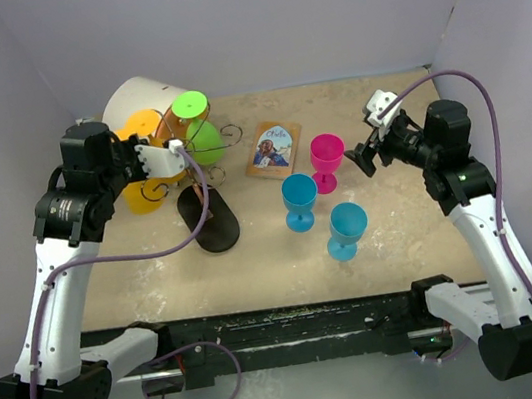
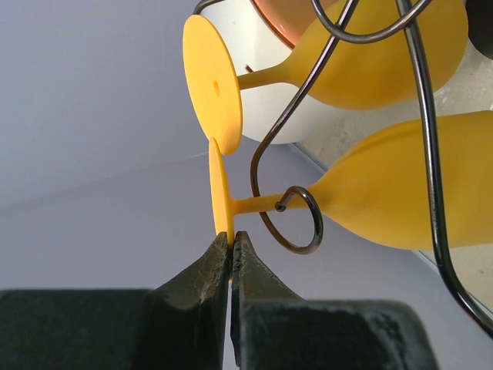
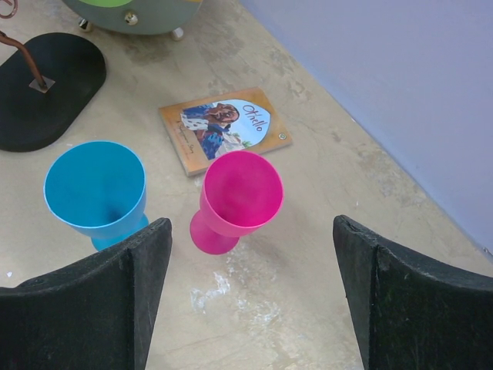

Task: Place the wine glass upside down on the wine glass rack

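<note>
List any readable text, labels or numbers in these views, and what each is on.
"Othello": on the cover of the book lying flat on the table, clearest in the right wrist view.
Any finer print on that cover: too small to read.
Wine glass rack: no text or label visible.

You can read one word only: "Othello", in script on the flat orange-edged picture book (image 3: 226,129), at ten o'clock from the pink plastic goblet (image 3: 235,200).
</note>
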{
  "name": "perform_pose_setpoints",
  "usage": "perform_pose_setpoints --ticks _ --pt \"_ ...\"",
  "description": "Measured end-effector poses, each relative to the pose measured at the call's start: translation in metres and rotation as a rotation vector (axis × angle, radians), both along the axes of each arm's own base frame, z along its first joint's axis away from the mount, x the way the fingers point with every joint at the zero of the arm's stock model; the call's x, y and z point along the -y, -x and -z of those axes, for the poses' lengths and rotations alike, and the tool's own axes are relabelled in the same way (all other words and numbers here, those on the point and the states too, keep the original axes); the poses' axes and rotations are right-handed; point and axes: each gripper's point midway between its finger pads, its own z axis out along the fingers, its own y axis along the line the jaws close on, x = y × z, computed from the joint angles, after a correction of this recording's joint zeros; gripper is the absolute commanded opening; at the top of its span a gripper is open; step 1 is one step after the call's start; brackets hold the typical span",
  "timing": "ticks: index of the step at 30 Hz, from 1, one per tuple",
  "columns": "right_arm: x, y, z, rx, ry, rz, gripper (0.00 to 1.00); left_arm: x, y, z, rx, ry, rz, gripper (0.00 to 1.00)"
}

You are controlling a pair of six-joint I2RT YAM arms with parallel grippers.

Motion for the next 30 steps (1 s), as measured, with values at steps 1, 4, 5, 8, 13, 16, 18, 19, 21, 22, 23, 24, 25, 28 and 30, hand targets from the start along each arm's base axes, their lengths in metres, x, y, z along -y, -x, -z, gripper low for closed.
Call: perform_pose_setpoints --ticks 1,4,5,8,13,16,18,19,21,22,23,24,25,28,30 --pt "0.000 0.000 0.000 0.000 0.000 0.000 0.92 0.000 0.000 0.000 -0.001 -0.001 -0.001 0.06" --pt "0.000 -0.001 -0.001 0.005 0.000 0.001 0.98 -0.001 0.000 0.000 -0.001 -0.003 -0.005 0.06" --pt "0.000 -0.001 -0.001 0.006 -0.001 0.002 1.00 -0.001 0.001 0.000 -0.002 -0.004 -0.007 0.06" --pt "0.001 -0.002 0.002 0.004 -0.001 0.005 1.00 -0.002 0.002 0.002 -0.008 -0.006 -0.009 0.06" --pt "0.005 -0.004 0.003 0.003 0.001 0.026 1.00 -0.003 0.005 0.006 -0.027 0.004 -0.016 0.07" --pt "0.007 -0.006 0.001 0.013 0.000 0.039 1.00 -0.003 0.009 0.009 -0.046 0.008 -0.015 0.07" --pt "0.008 -0.006 0.000 0.017 0.000 0.044 1.00 -0.002 0.012 0.011 -0.059 0.011 -0.012 0.09" --pt "0.008 -0.007 0.000 0.018 0.000 0.045 1.00 -0.002 0.013 0.012 -0.063 0.012 -0.009 0.09" --pt "0.009 -0.007 0.001 0.019 0.000 0.046 1.00 -0.001 0.015 0.012 -0.070 0.020 -0.005 0.09" --pt "0.009 -0.007 0.002 0.017 0.000 0.047 1.00 -0.001 0.016 0.013 -0.073 0.021 -0.004 0.09" --pt "0.009 -0.007 0.003 0.016 0.000 0.047 1.00 -0.001 0.017 0.013 -0.076 0.023 -0.002 0.09" --pt "0.009 -0.007 0.003 0.015 0.000 0.048 1.00 -0.001 0.018 0.013 -0.078 0.026 -0.002 0.09" --pt "0.009 -0.007 0.003 0.016 0.000 0.048 1.00 0.000 0.019 0.014 -0.081 0.028 -0.001 0.09" --pt "0.010 -0.007 0.002 0.017 0.000 0.051 1.00 0.000 0.020 0.015 -0.087 0.031 0.005 0.09" --pt "0.011 -0.007 0.003 0.017 0.000 0.052 1.00 0.001 0.021 0.015 -0.088 0.033 0.008 0.09"
